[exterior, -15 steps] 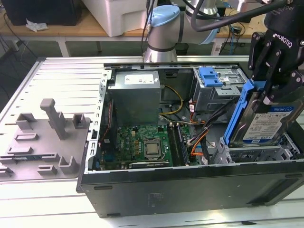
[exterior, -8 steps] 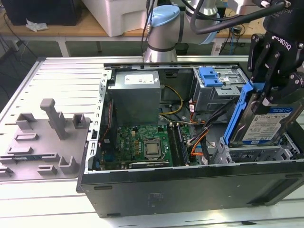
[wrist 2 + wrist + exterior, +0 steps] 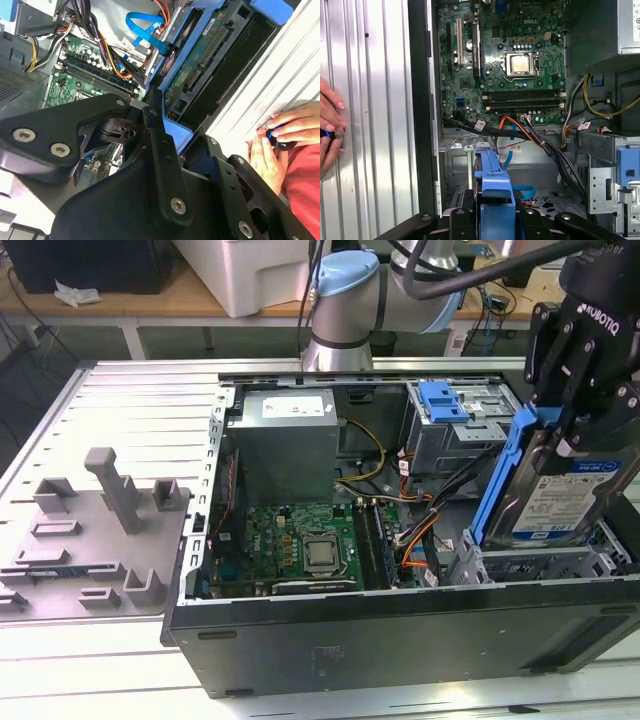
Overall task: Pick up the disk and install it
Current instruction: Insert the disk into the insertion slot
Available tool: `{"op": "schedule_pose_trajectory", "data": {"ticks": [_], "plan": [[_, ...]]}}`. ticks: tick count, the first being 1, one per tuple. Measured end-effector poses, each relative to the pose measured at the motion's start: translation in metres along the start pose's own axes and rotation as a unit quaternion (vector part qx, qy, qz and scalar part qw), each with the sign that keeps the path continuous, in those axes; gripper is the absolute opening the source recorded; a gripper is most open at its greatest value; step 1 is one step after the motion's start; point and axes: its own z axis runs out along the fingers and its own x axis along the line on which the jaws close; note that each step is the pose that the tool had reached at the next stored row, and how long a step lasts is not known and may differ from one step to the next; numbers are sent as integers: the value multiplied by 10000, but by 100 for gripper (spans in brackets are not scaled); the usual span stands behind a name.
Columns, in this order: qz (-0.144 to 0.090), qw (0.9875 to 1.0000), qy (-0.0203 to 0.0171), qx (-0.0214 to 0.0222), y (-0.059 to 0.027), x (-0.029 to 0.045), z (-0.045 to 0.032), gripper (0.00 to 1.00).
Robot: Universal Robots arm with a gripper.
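Observation:
The disk (image 3: pixel 556 502) is a silver hard drive with a white-and-blue label and a blue bracket (image 3: pixel 500 475) around its edges. It hangs tilted, one end up, at the exterior view's right, low over the metal bay (image 3: pixel 540 565) in the open computer case (image 3: pixel 400 640). My black gripper (image 3: pixel 572 430) is shut on the disk's upper part. In the second wrist view the disk's green circuit side (image 3: pixel 200 57) faces the camera beyond the gripper's links. The first wrist view shows the blue bracket's edge (image 3: pixel 492 192) clamped between the fingers (image 3: pixel 457 220).
Inside the case are a grey power-supply box (image 3: pixel 285 440), a grey cage with a blue latch (image 3: pixel 445 405), the green motherboard (image 3: pixel 310 545) and orange and black cables (image 3: pixel 420 530). A grey fixture (image 3: pixel 100 530) lies at the exterior view's left. A person's hand (image 3: pixel 280 137) rests on the ribbed table beside the case.

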Motion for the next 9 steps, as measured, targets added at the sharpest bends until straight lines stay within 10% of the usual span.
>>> {"op": "schedule_pose_trajectory", "data": {"ticks": [9], "plan": [[-1, 10000, 11, 1, -2, 1, -68, 36]]}}
